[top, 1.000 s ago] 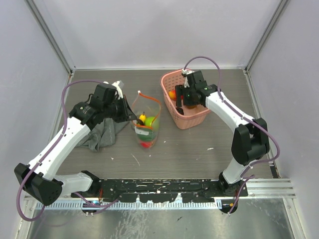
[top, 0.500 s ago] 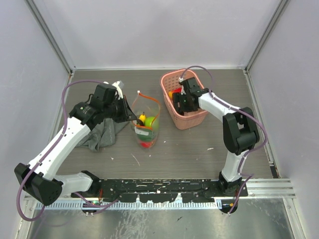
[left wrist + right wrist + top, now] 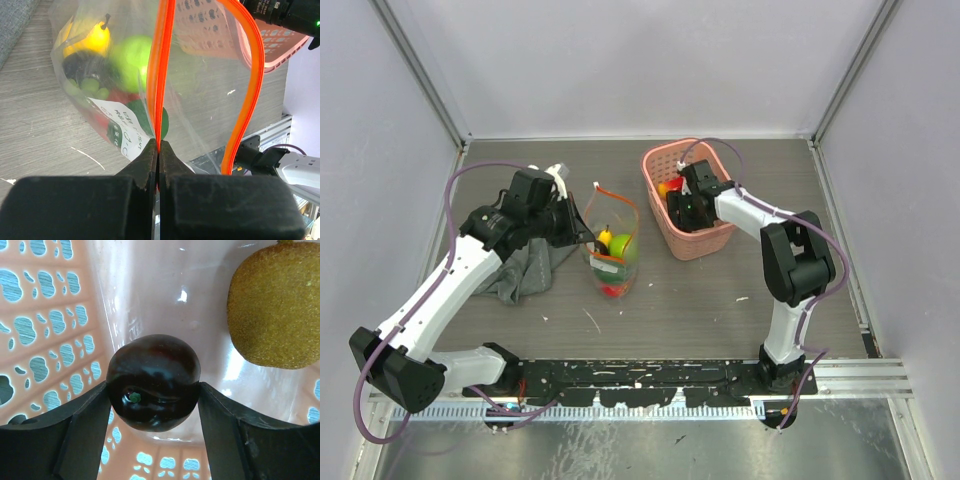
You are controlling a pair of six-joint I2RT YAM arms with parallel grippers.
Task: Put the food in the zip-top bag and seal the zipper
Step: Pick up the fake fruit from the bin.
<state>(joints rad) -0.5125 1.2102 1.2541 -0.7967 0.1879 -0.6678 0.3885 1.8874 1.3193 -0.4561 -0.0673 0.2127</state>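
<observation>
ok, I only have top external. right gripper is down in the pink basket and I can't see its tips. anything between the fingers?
Observer: Right wrist view: the right gripper has a dark plum between its fingers, both against its sides.
Operator: anything else in there?
Observer: A kiwi lies in the pink basket, apart from the plum.
Operator: and the bag mouth, is the left holding it?
Observer: Left wrist view: the left gripper is shut on one side of the zipper. The other side bows away, so the zip-top bag stands open.
</observation>
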